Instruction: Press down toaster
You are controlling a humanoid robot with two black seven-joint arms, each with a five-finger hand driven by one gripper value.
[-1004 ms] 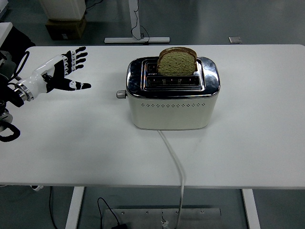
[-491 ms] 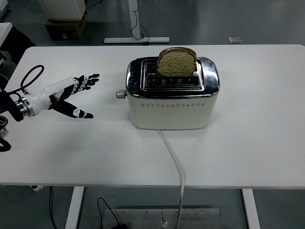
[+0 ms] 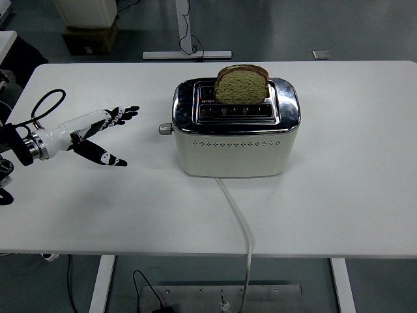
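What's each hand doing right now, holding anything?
Left hand: open, fingers extended toward the toaster, holding nothing.
Right hand: not in view.

No text can be read on the toaster (image 3: pixel 234 140).

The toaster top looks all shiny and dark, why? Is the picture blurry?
Head view: the toaster has a chrome top that mirrors the room, so it shows dark patches and bright glints. The bread and the left hand look sharp, not blurry; light is even, with soft shadows on the table.
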